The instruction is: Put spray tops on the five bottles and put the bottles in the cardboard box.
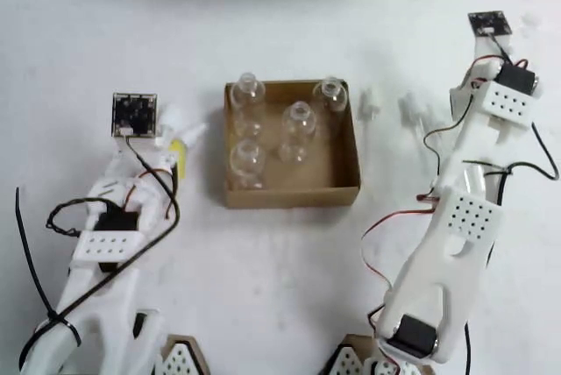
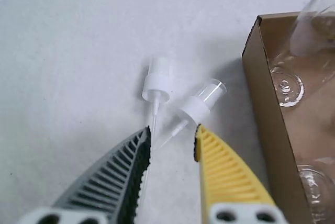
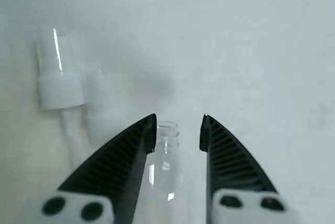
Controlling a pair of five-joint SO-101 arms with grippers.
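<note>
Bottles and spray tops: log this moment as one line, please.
box: four uncapped bottles inside | left gripper: fingers open at two loose spray tops beside box | right gripper: at fifth uncapped bottle, two tops alongside

Left arm sits bent on the near left side, and the left gripper points down at the table with its grey and yellow fingers spread apart. Right arm stretches out toward the far right. The right gripper is low too, black fingers parted.
</note>
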